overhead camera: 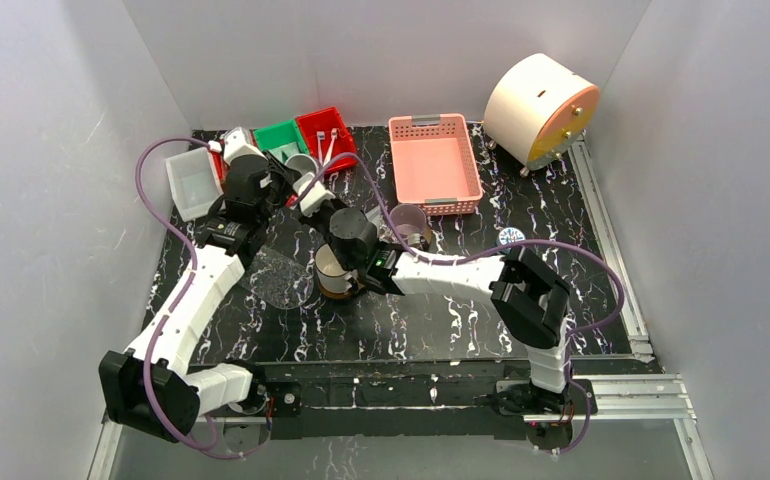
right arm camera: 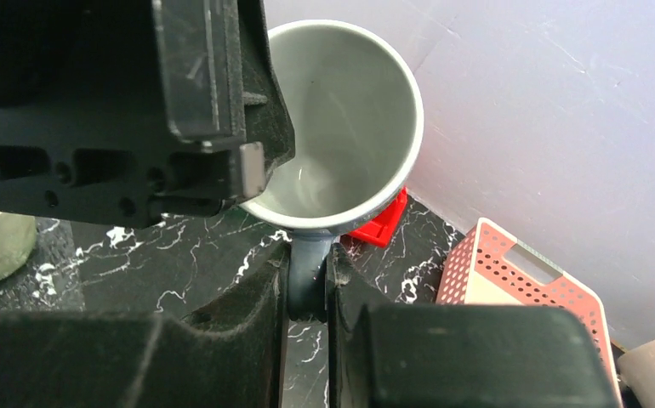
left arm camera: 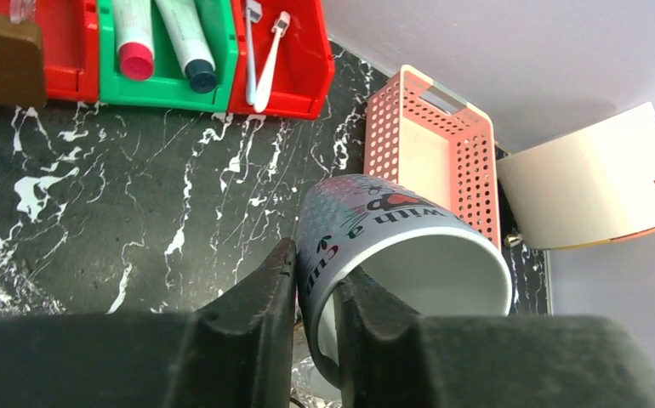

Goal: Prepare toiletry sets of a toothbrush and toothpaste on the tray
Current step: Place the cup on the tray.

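Right claw: pinched tight on handle of mug.
Left claw: clamped across mug wall, one finger inside rim.
Mug place: aloft between both claws, off table.
Handling: stiff, glazed, slippery, breakable; handle or rim best.
Beyond: pink basket.

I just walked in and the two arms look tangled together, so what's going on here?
Both arms have hold of one printed mug, tipped over. The left hand pinches its rim wall; the right hand grips its handle. The toothpaste tubes lie in the green bin, the toothbrushes in the red bin.
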